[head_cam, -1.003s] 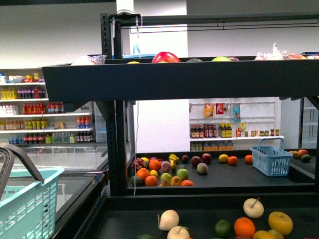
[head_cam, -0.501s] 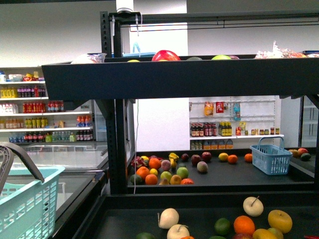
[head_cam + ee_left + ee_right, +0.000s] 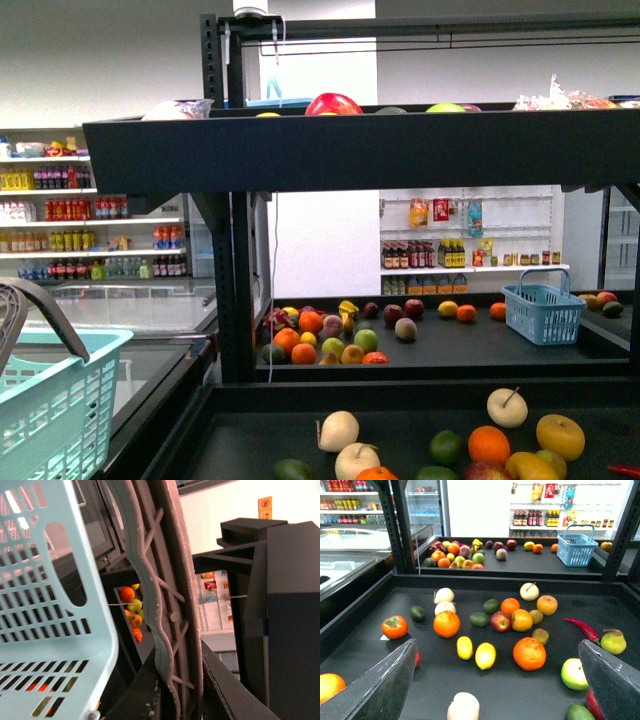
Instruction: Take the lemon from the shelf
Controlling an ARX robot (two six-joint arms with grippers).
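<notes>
Two small yellow ovals lie side by side on the dark lower tray of the black shelf (image 3: 470, 695): the lemon (image 3: 485, 655) and one like it (image 3: 465, 647). My right gripper (image 3: 496, 643) hangs open above the tray. Its wide-spread fingers (image 3: 380, 680) frame both fruits and touch nothing. My left gripper (image 3: 175, 680) is shut on the grey handle (image 3: 165, 580) of a pale turquoise basket (image 3: 45, 605). The front view shows that basket (image 3: 50, 400) at the lower left, beside the shelf (image 3: 350, 150). I cannot pick out the lemon in the front view.
Around the lemon lie oranges (image 3: 529, 653), an apple (image 3: 500, 621), a green apple (image 3: 574, 674), a pear (image 3: 613, 641), a red chilli (image 3: 583, 628) and a white fruit (image 3: 463, 707). Black uprights (image 3: 402, 525) flank the tray. A blue basket (image 3: 544, 313) and more fruit sit on the far tray.
The front view has shifted a little, so more of the lower tray's fruit shows along the bottom edge. The turquoise basket stays in my left gripper.
</notes>
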